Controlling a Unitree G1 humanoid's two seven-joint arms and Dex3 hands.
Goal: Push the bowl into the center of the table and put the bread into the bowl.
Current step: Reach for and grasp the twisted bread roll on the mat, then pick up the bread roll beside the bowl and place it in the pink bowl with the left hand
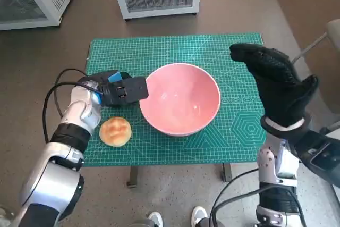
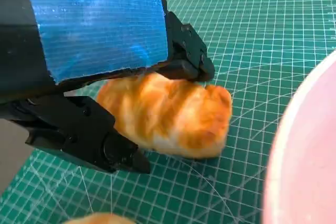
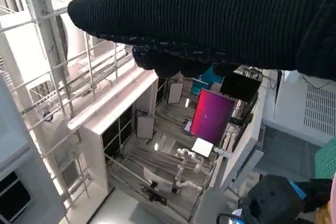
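Head view: left hand (image 1: 119, 90) just left of bowl (image 1: 180, 99); right hand (image 1: 279, 86) spread, empty.

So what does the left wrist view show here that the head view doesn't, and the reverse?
Only the left wrist view shows a golden bread roll lying on the green mat between the left hand's black fingers; from the head view that roll is hidden under the hand. Only the head view shows the whole pink bowl, empty, and the gloved right hand raised off to the bowl's right, holding nothing. Both show the left hand, the green mat, the bowl's edge and a second roll.
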